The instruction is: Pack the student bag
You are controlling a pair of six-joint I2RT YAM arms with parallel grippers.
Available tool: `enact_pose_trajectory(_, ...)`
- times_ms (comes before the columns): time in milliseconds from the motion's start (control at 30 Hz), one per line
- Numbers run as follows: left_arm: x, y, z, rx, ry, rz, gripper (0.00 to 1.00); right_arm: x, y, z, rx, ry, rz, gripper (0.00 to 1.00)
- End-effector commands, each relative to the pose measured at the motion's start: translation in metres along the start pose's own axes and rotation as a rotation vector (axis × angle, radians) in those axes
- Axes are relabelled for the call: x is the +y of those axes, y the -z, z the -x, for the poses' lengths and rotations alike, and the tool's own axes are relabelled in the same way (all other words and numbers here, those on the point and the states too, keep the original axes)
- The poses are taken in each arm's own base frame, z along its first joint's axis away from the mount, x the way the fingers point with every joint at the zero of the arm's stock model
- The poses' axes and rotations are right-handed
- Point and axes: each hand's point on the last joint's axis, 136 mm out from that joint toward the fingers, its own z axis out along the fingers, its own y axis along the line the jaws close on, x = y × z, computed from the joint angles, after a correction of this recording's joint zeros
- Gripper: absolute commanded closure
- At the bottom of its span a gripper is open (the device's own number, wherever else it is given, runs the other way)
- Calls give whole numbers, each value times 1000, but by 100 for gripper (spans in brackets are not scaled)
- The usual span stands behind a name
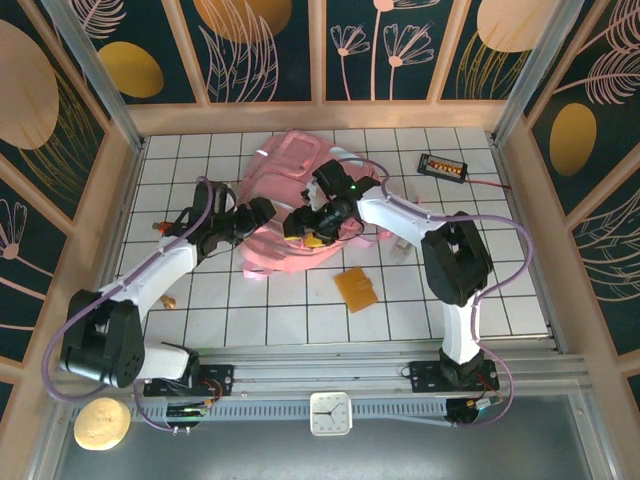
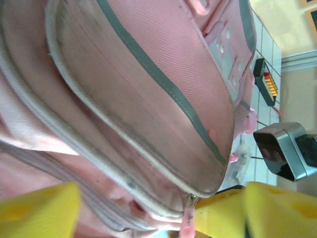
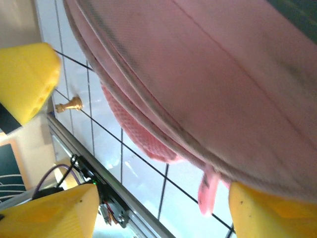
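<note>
The student bag [image 1: 290, 175], a soft pink backpack with grey strips, lies in the middle of the tiled table. Both grippers meet at its near edge. My left gripper [image 1: 262, 212] comes in from the left, my right gripper [image 1: 300, 224] from the right. In the left wrist view the bag [image 2: 148, 89] looms close and the left gripper [image 2: 158, 203] is open, its yellow fingers [image 2: 39, 208] wide apart. A pink zip pull [image 2: 188, 225] hangs between them, untouched. The right gripper [image 3: 163, 198] is open too, with a pink zip pull [image 3: 208, 191] dangling free near its right finger [image 3: 267, 213].
An orange-brown flat pouch [image 1: 356, 288] lies just in front of the bag. A black device with orange keys [image 1: 442, 165] sits at the back right. A small golden rook [image 1: 168, 300] stands at the left. A white clock [image 1: 330, 413] rests on the front ledge.
</note>
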Motion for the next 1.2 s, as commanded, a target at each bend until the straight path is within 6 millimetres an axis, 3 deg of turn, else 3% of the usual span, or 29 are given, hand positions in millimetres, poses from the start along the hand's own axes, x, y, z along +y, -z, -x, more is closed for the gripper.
enact_pose_trajectory(0,2,18,0,-18,-125,58,1,-13,38,-10,-38,-70,-68,28)
enact_pose_trajectory(133,-2,25,-8,-15,-195,59,1,-28,51,-4,-75,-141,-79,29)
enact_pose_trajectory(233,-1,29,-14,-21,-222,64,1,-37,52,12,-109,-172,-82,31)
enact_pose_trajectory(567,1,34,-26,-15,-300,73,4,-50,30,51,-169,-305,-54,40)
enact_pose_trajectory(800,6,30,-34,11,-342,92,5,-47,28,71,-242,-390,-30,59)
enact_pose_trajectory(1000,3,27,-41,30,-409,104,7,-44,33,78,-278,-409,-20,82)
enact_pose_trajectory(1100,-4,21,-45,58,-441,105,8,-41,35,80,-285,-409,-12,100)
enact_pose_trajectory(1167,-15,16,-46,69,-458,96,9,-36,38,81,-295,-402,-3,100)
